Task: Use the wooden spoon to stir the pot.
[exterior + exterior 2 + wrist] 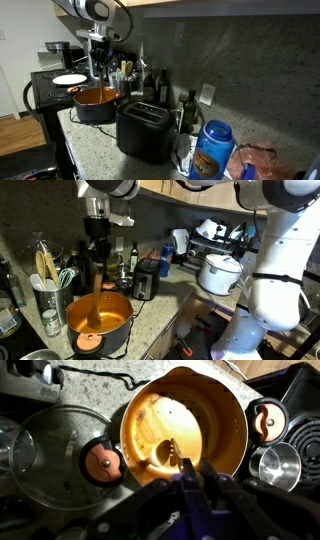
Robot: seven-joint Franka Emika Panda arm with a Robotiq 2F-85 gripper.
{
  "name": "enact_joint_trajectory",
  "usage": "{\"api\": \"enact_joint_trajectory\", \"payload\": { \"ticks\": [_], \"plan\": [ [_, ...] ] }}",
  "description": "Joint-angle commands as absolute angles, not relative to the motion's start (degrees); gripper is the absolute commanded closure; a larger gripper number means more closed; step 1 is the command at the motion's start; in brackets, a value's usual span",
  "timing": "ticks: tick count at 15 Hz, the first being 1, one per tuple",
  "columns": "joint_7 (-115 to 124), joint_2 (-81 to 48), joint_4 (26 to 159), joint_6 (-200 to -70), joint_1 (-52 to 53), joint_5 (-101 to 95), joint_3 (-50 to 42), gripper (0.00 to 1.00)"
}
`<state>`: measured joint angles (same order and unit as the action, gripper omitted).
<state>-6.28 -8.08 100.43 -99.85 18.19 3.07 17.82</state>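
Two dark fingers (pixel 203 486) of my gripper (pixel 188 472) are pinching the slim wooden spoon (pixel 172 456), its tip dipping into the pot (pixel 235 430). That pot is sitting directly below me on the speckled stone counter (pixel 90 395), round, its glossy orange inside shining. Beside it a clear glass lid (pixel 50 450) is lying flat; farther off, a boxy black toaster (pixel 143 130) is standing.

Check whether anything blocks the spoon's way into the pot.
Nothing visible does. The pot is uncovered, and the spoon, held in the gripper, reaches down through its open top. The wrist view shows the pot's bare orange inside around the spoon.
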Motion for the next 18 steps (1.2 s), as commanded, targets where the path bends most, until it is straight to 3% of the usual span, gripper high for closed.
{"api": "enact_joint_trajectory", "payload": {
  "ticks": [1, 18],
  "plan": [
    [-5.2, -6.4, 101.3, -99.0, 18.3, 1.9, 17.6, 0.96],
    [-6.8, 0.3, 96.1, -97.8, 19.0, 1.1, 18.4, 0.96]
  ]
}}
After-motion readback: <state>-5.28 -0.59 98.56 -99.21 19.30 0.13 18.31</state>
